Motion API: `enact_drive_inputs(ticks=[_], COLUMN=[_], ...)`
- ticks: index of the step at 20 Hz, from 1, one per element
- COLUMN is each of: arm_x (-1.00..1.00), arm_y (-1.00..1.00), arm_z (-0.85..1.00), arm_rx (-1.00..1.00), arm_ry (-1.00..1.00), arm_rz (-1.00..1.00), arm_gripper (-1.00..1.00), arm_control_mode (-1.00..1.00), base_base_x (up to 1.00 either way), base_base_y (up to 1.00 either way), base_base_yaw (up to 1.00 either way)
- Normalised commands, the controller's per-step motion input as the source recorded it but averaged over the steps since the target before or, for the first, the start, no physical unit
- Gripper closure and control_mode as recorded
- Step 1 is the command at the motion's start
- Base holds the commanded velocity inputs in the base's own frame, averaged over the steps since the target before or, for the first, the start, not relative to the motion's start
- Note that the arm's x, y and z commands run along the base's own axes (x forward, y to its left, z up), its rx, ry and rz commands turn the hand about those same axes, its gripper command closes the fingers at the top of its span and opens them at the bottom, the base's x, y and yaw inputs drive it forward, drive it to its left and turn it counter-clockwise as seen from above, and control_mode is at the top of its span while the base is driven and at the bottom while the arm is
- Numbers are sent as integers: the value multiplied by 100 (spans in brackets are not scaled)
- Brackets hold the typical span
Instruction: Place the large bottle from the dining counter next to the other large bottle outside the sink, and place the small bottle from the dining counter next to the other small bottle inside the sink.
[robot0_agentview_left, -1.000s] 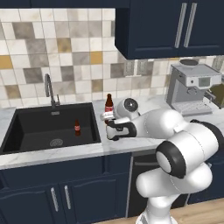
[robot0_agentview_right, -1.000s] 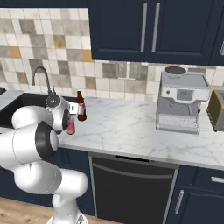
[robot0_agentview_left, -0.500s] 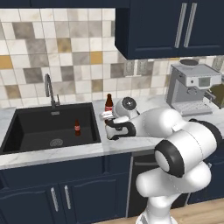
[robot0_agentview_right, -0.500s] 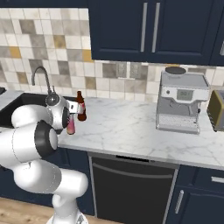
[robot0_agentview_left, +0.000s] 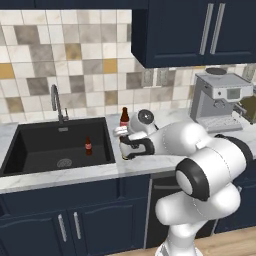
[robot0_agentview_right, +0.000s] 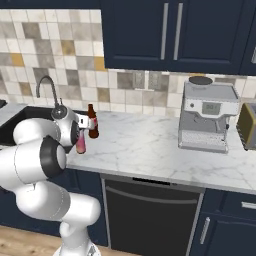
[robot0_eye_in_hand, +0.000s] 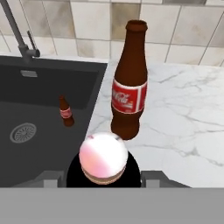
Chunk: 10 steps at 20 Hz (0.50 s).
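A marble counter (robot0_agentview_right: 150, 145) runs under the tiled wall, with a dark sink (robot0_agentview_left: 55, 145) set into it and a coffee machine (robot0_agentview_right: 207, 117) standing well off to the side. On the counter just beside the sink's rim stands a large brown cola bottle (robot0_eye_in_hand: 129, 81), upright. Near it, the gripper (robot0_agentview_left: 129, 146) is above a pink-capped bottle (robot0_eye_in_hand: 103, 159) standing upright on the counter, its fingers open and the cap facing the hand camera. Down in the sink basin, a small cola bottle (robot0_eye_in_hand: 65, 111) stands upright, near the drain (robot0_eye_in_hand: 22, 132).
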Motion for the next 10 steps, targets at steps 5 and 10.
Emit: enact_drive_inputs(ticks=[5,10], arm_x=[2,0], arm_y=[9,6], arm_z=[-13,-11], arm_rx=[0,0], arm_ry=[0,0], arm_rz=[0,0], arm_gripper=[-100,-100], arm_control_mode=[-100,-100], base_base_x=[0,0], base_base_y=[0,0], base_base_yaw=[0,0])
